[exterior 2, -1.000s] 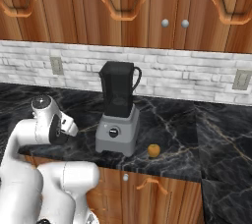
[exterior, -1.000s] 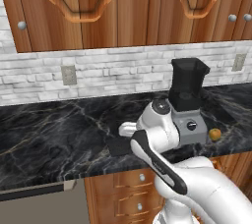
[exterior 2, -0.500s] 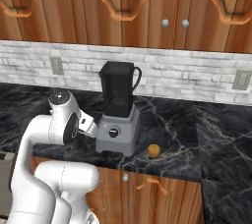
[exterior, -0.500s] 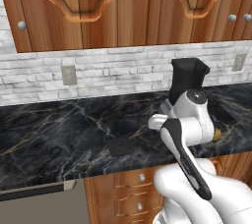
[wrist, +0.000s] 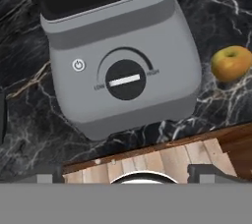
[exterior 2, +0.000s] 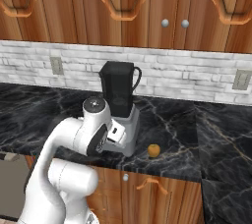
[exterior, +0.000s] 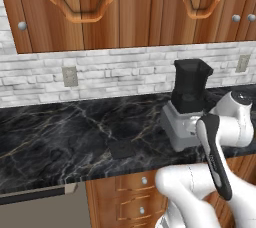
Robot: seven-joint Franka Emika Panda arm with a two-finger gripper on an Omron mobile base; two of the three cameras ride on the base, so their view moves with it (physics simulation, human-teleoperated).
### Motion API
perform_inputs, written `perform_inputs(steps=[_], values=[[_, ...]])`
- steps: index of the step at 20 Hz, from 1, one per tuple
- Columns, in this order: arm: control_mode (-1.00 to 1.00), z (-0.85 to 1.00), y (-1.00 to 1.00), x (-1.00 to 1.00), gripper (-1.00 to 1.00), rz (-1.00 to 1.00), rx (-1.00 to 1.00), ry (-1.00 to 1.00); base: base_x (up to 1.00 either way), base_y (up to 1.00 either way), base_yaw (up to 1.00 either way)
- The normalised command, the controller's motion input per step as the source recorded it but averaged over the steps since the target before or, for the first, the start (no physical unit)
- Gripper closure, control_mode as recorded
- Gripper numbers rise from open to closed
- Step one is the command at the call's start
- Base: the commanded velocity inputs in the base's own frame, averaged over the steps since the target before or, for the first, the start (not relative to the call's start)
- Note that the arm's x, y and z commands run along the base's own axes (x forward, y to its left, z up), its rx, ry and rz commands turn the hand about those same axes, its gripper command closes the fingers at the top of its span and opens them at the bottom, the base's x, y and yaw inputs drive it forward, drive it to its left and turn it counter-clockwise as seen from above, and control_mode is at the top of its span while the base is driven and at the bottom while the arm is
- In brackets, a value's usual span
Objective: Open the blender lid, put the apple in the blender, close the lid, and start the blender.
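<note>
Blender count: one, sitting on the black marble tabletop near its front edge, in front of the white brick backsplash. Grey base, one round black knob with a white bar lying roughly horizontal between the low and high marks, one small power symbol just left of the knob. Dark tapered jar on top, rim open in both base views.

One blender lid, flat black square, lying on the tabletop well left of the blender, near the front edge.

One apple, yellow-orange, on the tabletop just right of the blender base, apart from it; the hand view has it at upper right.

One arm, wrist low in front of the blender base. Two fingers, tips set wide apart at the bottom of the hand view, nothing between them, so released. They sit over the tabletop's front edge and the wood cabinet face, short of the knob, not touching it.

Two wall outlets counted across the base views: two in the left one, two in the right, both probably shared.

Wooden upper cabinets with round silver knobs above.
</note>
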Motion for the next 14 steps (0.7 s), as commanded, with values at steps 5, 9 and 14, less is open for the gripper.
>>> perform_inputs(steps=[5, 9, 14], values=[[-1.0, -0.04, -1.0, 0.0, -1.0, 0.0, -0.01, -0.03, 0.0, 0.0, 0.0], [-1.0, 0.02, -0.92, 0.0, -1.0, 0.0, -0.05, -0.11, 0.0, 0.0, 0.0], [-1.0, 0.0, -0.54, 0.07, -1.0, 0.0, -0.07, -0.01, 0.0, 0.0, 0.0]])
